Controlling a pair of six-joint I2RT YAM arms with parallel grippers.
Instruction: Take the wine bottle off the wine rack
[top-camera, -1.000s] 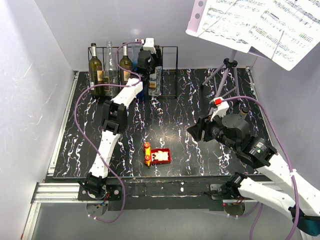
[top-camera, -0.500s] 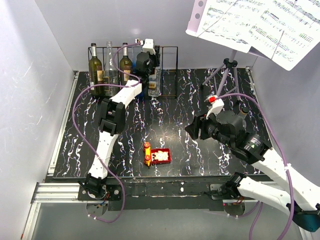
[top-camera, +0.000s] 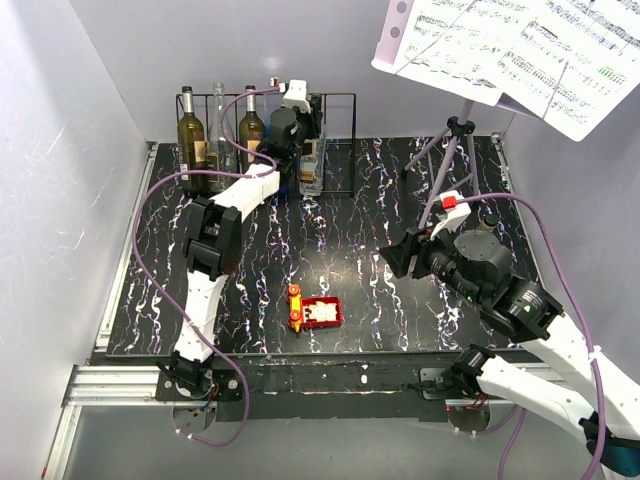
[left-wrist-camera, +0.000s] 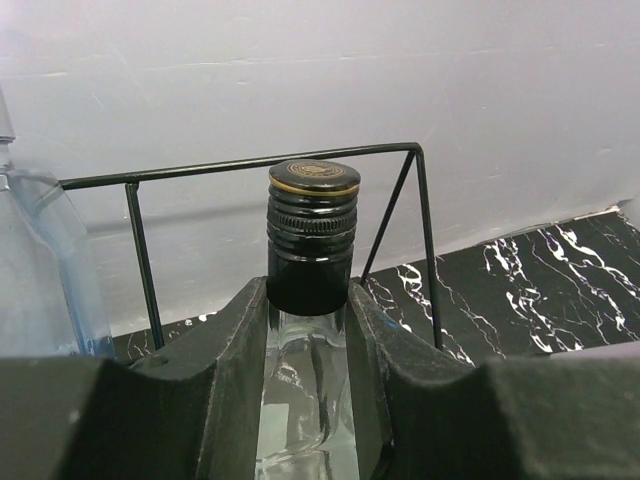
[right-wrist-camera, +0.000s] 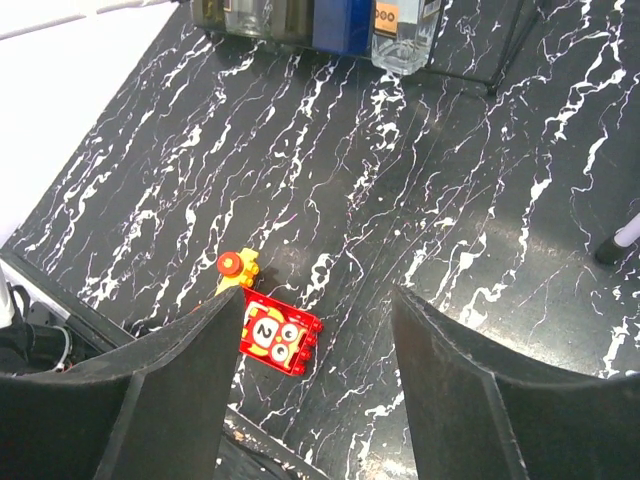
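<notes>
The wine rack (top-camera: 335, 140) is a low black wire frame at the back of the table. It holds two dark bottles (top-camera: 190, 135), a tall clear one (top-camera: 218, 125) and a clear wine bottle (top-camera: 311, 168) with a black screw cap (left-wrist-camera: 313, 235). My left gripper (top-camera: 296, 122) is shut on this bottle's neck (left-wrist-camera: 305, 360), just under the cap, with a finger (left-wrist-camera: 235, 370) on each side. The rack's top wire (left-wrist-camera: 220, 166) runs behind the cap. My right gripper (top-camera: 397, 262) is open and empty above the table's right half (right-wrist-camera: 318, 300).
A red toy block (top-camera: 322, 312) with a yellow piece (top-camera: 295, 303) lies near the front middle and shows in the right wrist view (right-wrist-camera: 278, 335). A music stand's tripod (top-camera: 455, 150) and sheet music (top-camera: 520, 50) stand at the back right. A blue object (top-camera: 284, 175) sits beside the held bottle.
My left gripper has closed on the bottle's neck while its arm has shifted a little to the left. My right arm has moved only a little.
</notes>
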